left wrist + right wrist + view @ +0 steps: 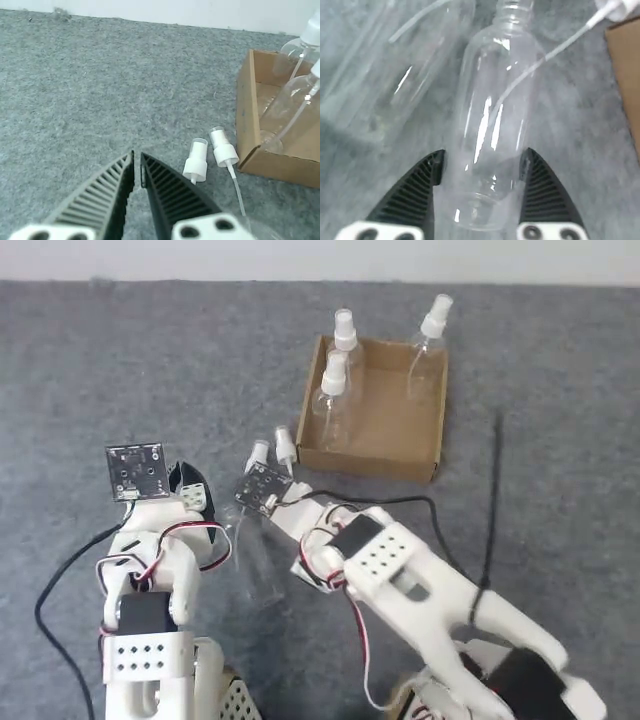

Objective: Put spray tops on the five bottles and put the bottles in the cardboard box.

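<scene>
A clear capless bottle (490, 125) lies on the grey carpet, and my right gripper (482, 160) is shut on its lower body, one finger on each side. A second clear bottle (395, 75) lies beside it, seen in the high view as well (256, 560). Two loose white spray tops (260, 452) (285, 445) lie near the box's front corner; the thin tube of one crosses the held bottle. My left gripper (136, 162) hovers shut and empty over bare carpet, short of the spray tops (196, 161) (222, 147). The cardboard box (420, 468) holds three capped bottles (335, 400).
The right arm's body (400, 570) reaches in from the lower right, with its wrist board (262, 488) above the held bottle. A black cable (492, 510) runs down the carpet right of the box. Open carpet stretches to the far left.
</scene>
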`<control>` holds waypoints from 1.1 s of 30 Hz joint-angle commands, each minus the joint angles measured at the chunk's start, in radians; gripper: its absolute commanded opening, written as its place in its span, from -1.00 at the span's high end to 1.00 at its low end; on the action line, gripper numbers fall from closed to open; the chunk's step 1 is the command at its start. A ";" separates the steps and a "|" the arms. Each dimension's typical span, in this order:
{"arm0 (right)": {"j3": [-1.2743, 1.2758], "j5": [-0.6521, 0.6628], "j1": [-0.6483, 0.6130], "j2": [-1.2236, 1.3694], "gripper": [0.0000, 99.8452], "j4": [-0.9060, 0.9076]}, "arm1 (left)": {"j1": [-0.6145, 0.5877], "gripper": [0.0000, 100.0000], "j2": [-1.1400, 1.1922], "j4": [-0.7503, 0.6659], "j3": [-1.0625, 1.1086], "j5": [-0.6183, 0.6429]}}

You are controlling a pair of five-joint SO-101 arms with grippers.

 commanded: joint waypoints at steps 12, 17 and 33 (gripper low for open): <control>-0.310 0.178 0.406 -0.575 0.86 0.664 | -0.005 0.97 -0.011 -0.029 -0.010 0.002; -0.275 0.324 0.762 -0.651 0.86 0.684 | 0.000 0.97 -0.008 -0.023 -0.010 0.002; 0.166 0.497 1.357 -0.314 0.86 -0.016 | 0.000 0.97 -0.008 -0.008 -0.013 0.000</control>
